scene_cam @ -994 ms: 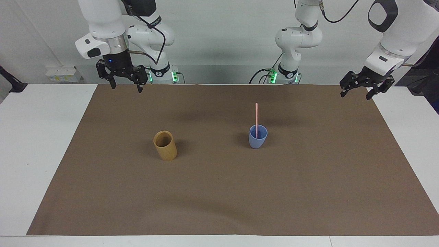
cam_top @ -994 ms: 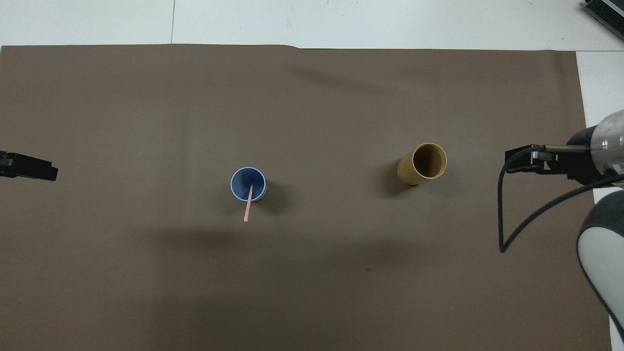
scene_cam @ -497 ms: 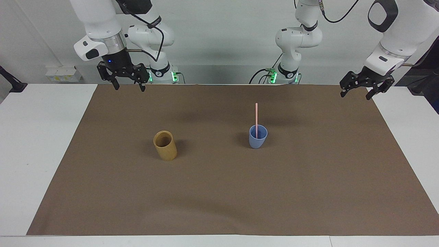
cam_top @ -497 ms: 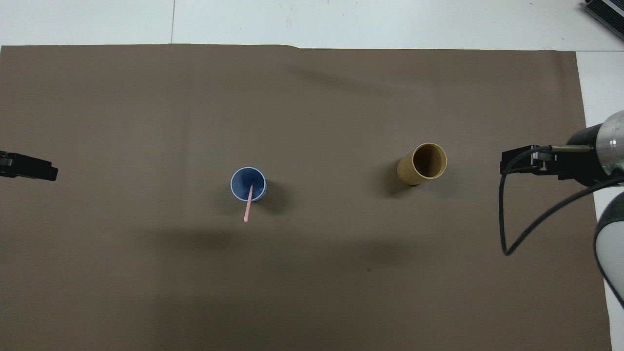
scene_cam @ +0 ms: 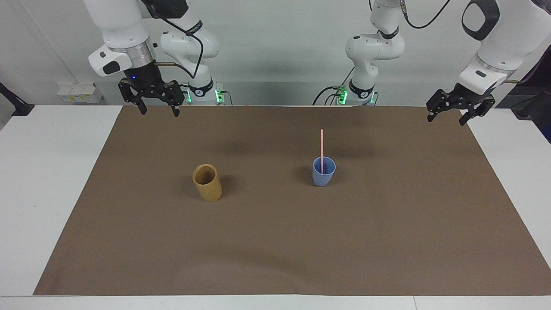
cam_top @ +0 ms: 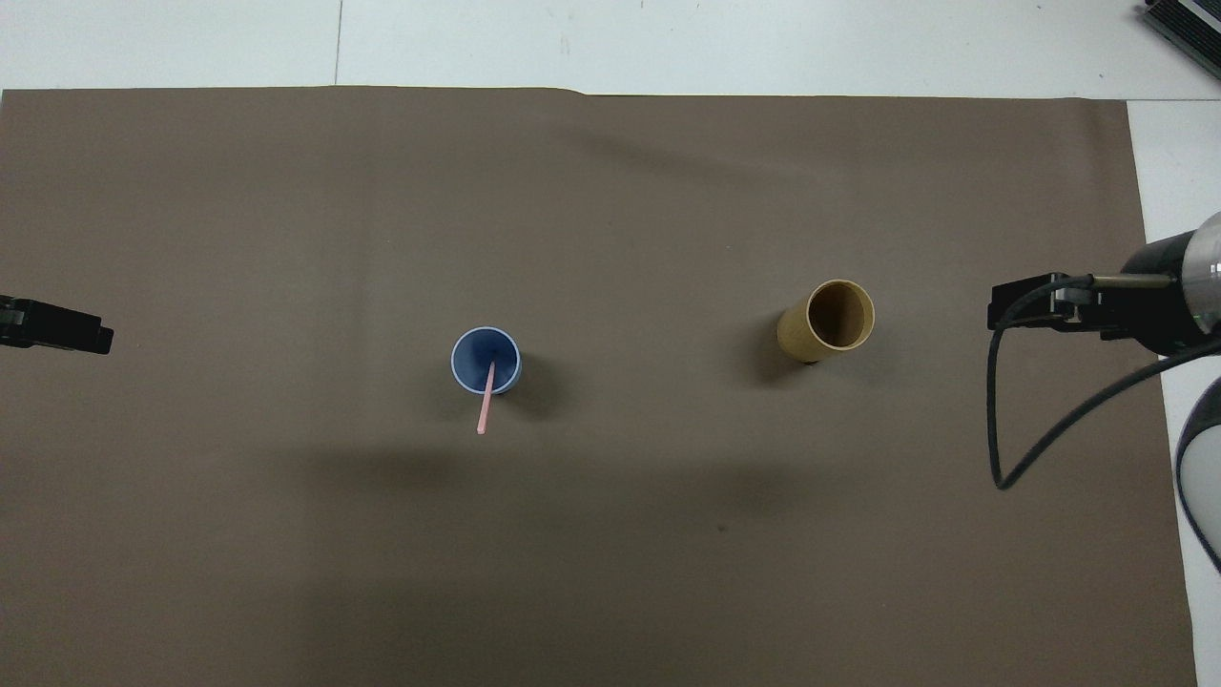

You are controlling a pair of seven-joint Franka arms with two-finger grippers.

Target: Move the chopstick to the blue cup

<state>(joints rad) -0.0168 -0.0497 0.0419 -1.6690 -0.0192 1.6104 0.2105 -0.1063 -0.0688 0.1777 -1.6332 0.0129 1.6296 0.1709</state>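
The blue cup [scene_cam: 323, 171] [cam_top: 486, 361] stands upright on the brown mat, toward the left arm's end. The pale-pink chopstick [scene_cam: 321, 144] [cam_top: 485, 408] stands in it, leaning on the rim with its upper half sticking out. My right gripper [scene_cam: 158, 111] [cam_top: 1040, 303] hangs open and empty over the middle of the mat's side at the right arm's end. My left gripper [scene_cam: 445, 120] [cam_top: 57, 326] waits open and empty over the middle of the mat's side at the left arm's end. Neither gripper touches anything.
A taller tan-brown cup [scene_cam: 207, 182] [cam_top: 828, 320] stands upright on the brown mat [scene_cam: 275, 241], toward the right arm's end, and nothing shows inside it. White tabletop [scene_cam: 38, 172] borders the mat on each side.
The right gripper has barely moved. The left gripper, the cups and the chopstick have not moved.
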